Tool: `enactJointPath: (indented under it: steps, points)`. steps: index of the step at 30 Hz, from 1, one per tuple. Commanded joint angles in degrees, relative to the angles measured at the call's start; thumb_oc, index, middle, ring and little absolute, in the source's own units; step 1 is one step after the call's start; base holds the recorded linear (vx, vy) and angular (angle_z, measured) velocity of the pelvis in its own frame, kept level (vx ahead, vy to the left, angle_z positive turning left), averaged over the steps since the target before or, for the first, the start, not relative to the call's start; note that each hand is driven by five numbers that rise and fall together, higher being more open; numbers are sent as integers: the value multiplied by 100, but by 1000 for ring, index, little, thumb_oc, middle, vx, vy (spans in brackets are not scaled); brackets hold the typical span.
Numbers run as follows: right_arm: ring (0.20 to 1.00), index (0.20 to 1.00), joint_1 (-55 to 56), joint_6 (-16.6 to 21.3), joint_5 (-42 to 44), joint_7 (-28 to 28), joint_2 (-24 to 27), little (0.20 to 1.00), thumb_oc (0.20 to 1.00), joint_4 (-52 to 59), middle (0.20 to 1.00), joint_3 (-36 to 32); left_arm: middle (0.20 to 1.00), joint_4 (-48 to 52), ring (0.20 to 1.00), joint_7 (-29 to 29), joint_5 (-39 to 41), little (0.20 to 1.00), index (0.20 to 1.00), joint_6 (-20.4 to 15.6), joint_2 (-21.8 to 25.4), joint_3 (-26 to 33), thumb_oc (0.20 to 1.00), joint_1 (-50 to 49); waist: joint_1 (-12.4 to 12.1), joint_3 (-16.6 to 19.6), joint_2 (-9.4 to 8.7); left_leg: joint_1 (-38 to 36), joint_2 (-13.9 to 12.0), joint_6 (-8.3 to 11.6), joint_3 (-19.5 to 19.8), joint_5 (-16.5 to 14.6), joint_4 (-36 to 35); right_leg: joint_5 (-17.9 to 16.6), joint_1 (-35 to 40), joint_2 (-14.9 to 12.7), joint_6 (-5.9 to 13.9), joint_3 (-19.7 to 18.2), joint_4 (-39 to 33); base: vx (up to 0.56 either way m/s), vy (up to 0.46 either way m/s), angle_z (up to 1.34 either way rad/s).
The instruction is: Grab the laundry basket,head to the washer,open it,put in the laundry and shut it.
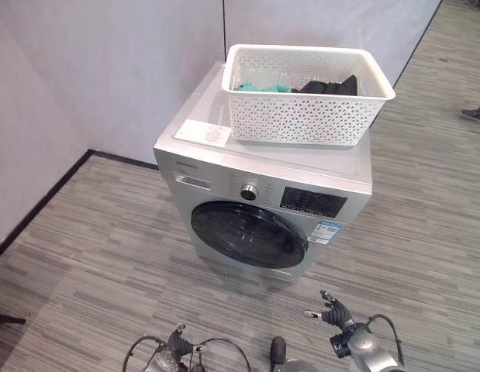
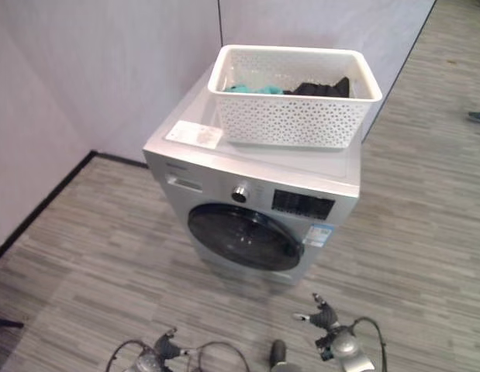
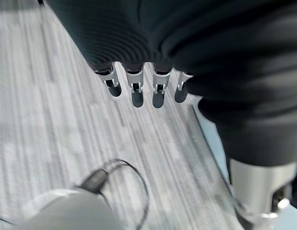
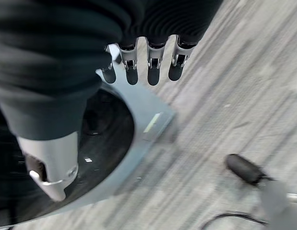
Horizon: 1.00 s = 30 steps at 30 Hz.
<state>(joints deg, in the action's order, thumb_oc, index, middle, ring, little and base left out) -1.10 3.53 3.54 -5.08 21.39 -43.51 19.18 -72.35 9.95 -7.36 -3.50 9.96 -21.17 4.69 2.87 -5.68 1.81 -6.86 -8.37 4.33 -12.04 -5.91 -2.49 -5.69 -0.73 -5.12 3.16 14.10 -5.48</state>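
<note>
Standing on grey striped floor by white walls: one washer, door shut, one laundry basket on top (12 o'clock). Left robot hand and right robot hand relaxed, empty.

Grey striped plank floor, pale lilac walls, black skirting.

left hand, right hand (both relaxed, empty)

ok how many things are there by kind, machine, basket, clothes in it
washer: 1
laundry basket: 1
clothes in the basket: 2, one teal, one black
robot hands: 2, left hand and right hand, both open and holding nothing
total: 6
</note>
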Motion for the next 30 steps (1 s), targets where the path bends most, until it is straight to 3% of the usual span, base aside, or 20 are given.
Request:
enactJointPath:
  steps: [1, 8, 17, 24, 30]
  points:
    - [1000, 1000, -288, 28, -314, -212, 114, 1000, 1000, 178, 1000, -63, 1000, -261, 1000, 61, -157, 1000, 1000, -120, -47, 59, 1000, 267, -39, 85, -414, 169, -213, 193, 134, 239, 191, 423, 151, -334, 387, -141, 123, 21, 20, -5]
    - [1000, 1000, -739, -75, -977, -466, 456, 1000, 1000, -106, 1000, -85, 1000, -161, 1000, -1, -183, 1000, 1000, -170, -38, 8, 1000, 179, -176, 35, -387, 215, -179, 195, 203, 336, 50, 410, 152, -396, 428, -22, 79, -4, 2, 3]
    - [1000, 1000, -1846, -117, -1608, -882, 752, 1000, 1000, -873, 1000, 340, 1000, 198, 1000, -3, 10, 1000, 1000, -306, 63, -163, 1000, 222, -418, -361, -309, 699, -173, 194, 446, 491, 92, 356, -108, -479, 449, 145, 81, -82, 5, 16]
    - [1000, 1000, -3189, -68, -1321, -1144, 672, 1000, 1000, -2188, 1000, 733, 1000, 430, 1000, 65, 345, 1000, 1000, -438, 137, -427, 1000, 405, -650, -828, -174, 1423, -142, 203, 671, 664, 307, 214, -615, -579, 433, 268, 160, -123, 5, 18]
    - [1000, 1000, -3911, -87, -1287, -1448, 872, 1000, 1000, -2627, 1000, 785, 1000, 669, 1000, 96, 468, 1000, 1000, -498, 201, -602, 1000, 414, -766, -999, -50, 1709, -92, 216, 742, 767, 357, 163, -815, -632, 438, 308, 192, -56, 14, 10]
